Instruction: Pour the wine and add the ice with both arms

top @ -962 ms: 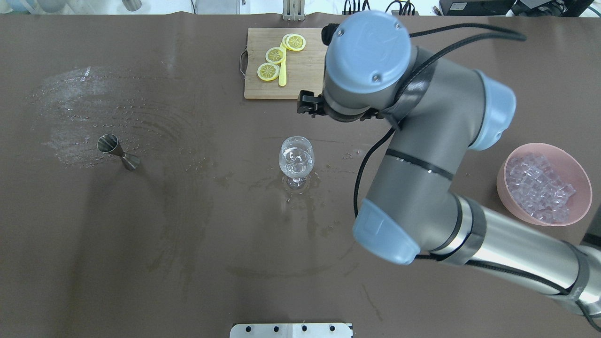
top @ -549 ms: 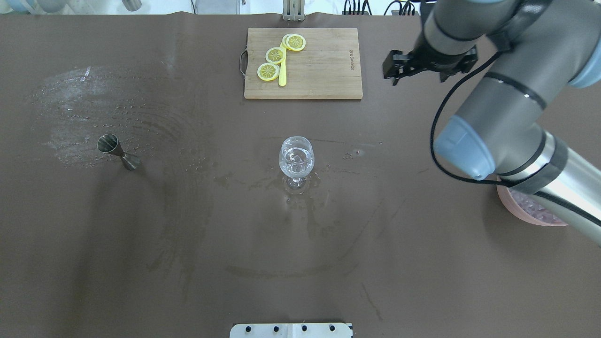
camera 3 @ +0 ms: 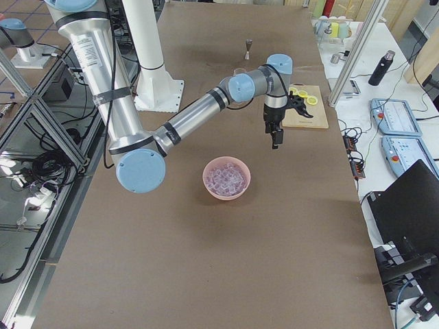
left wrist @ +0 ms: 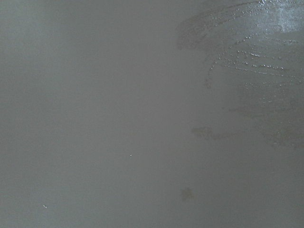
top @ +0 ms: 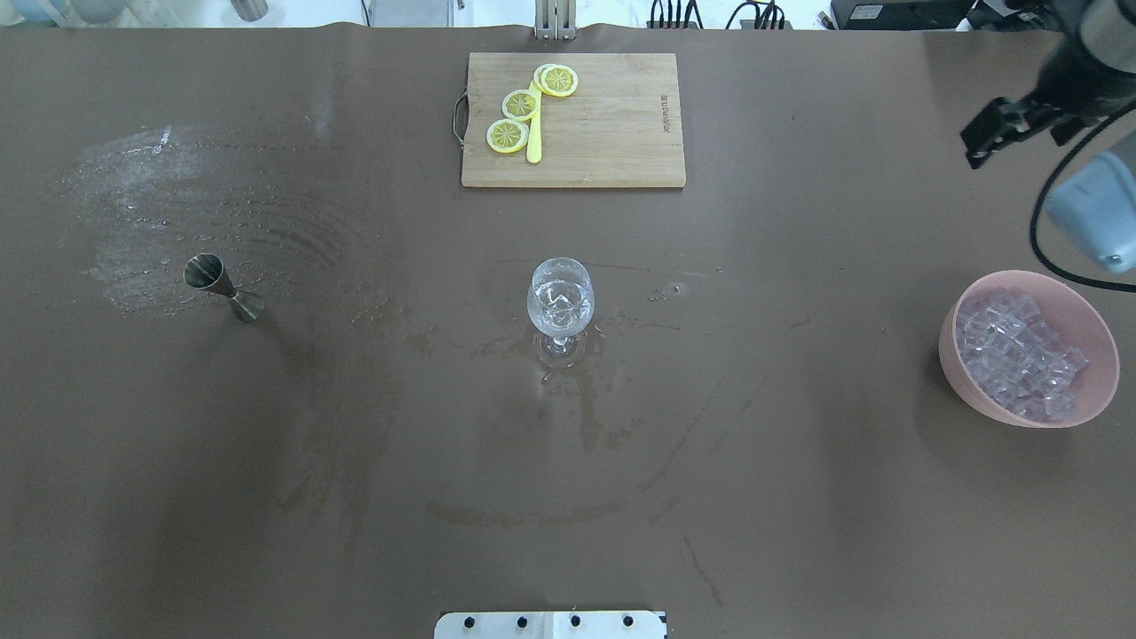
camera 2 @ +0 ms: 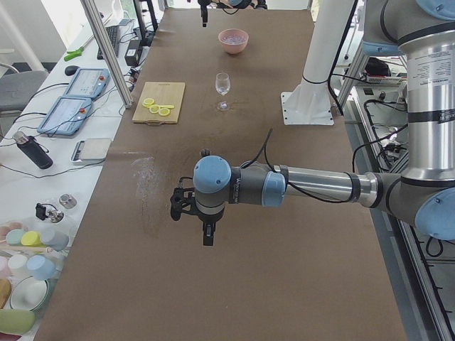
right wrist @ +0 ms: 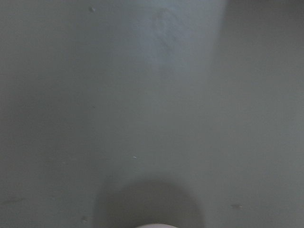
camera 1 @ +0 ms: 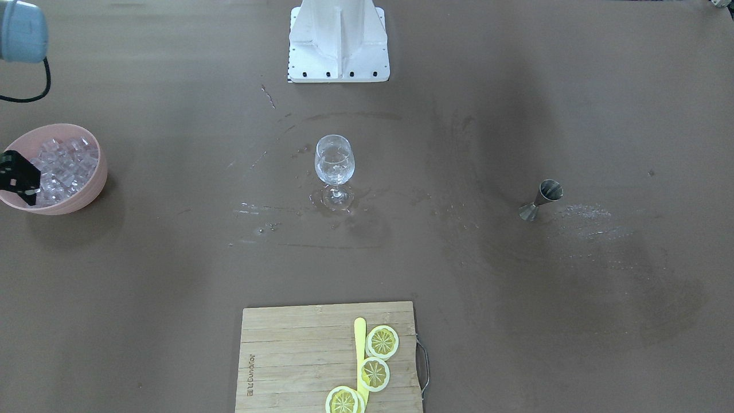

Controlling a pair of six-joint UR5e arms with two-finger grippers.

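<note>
Taking the overhead view as a clock centred on the wine glass (top: 560, 303), the pink bowl (top: 948, 348) sits at 3 o'clock, near the picture's right edge, heaped with ice (top: 1021, 355). The glass itself holds something clear, and I cannot tell whether it is cubes or liquid. The cutting board (top: 612, 133) lies at 12 o'clock with lemon slices (top: 508, 135) and a yellow stick (top: 533, 142) on it. The jigger (top: 222, 288) stands at 9 o'clock amid wet streaks (top: 169, 195).

The right gripper (top: 985, 138) hangs at about 12 o'clock from the bowl and well apart from it. The front-facing view flattens this, so the right gripper (camera 1: 17, 178) overlaps the bowl's rim there. The exterior right view shows it in the air over the mat, between bowl and board, pointing down from the right arm (camera 3: 192, 116). No view shows clearly how far its jaws are spread, so I cannot tell.

Neither overhead nor front-facing view catches the left arm (camera 2: 313, 186). Only the exterior left view does, with the left gripper (camera 2: 205, 234) hanging over bare mat far from the glass. From that view I cannot tell how its jaws stand.

The left wrist camera sees only mat, with wet streaks at 1 o'clock. The right wrist camera sees mat, with a pale curved edge at 6 o'clock.
</note>
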